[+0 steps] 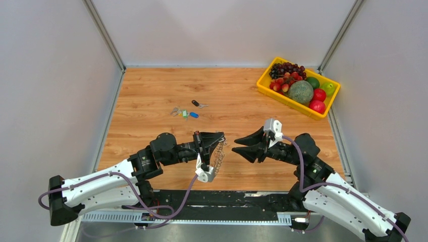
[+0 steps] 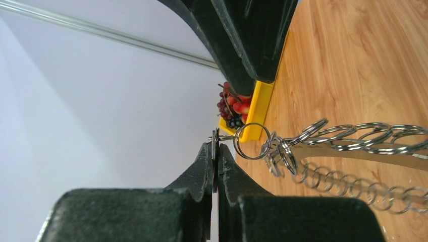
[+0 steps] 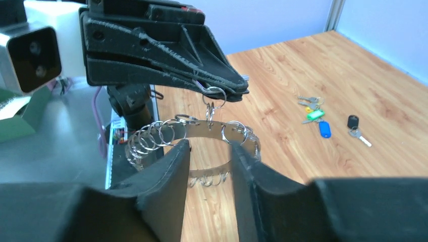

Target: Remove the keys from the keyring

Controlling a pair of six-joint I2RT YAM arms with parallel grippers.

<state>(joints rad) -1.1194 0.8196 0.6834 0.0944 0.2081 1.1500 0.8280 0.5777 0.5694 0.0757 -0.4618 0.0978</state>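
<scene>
- One grey loop-rimmed metal keyring (image 1: 218,160) hangs near centre from the left claw (image 1: 222,143), clamped tight on one loop.
- Right claw (image 1: 234,146): half open, empty, beside it.
- One black-headed key (image 1: 196,103) and one tagged bunch (image 1: 182,113) lie farther back on the table (image 1: 151,91).

White-and-black arms (image 1: 96,184), purple cables (image 1: 301,169)

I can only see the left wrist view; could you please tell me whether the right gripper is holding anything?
Observer: No. The right gripper is open and empty, just short of the keyring.
Operator: Thank you. Are any keys lying loose?
Observer: Yes. A tagged bunch of keys and a black-headed key lie farther out on the table.
Operator: Is the whole keyring off the table?
Observer: Yes. In the right wrist view it hangs clear of the wood beneath the left gripper.
</scene>
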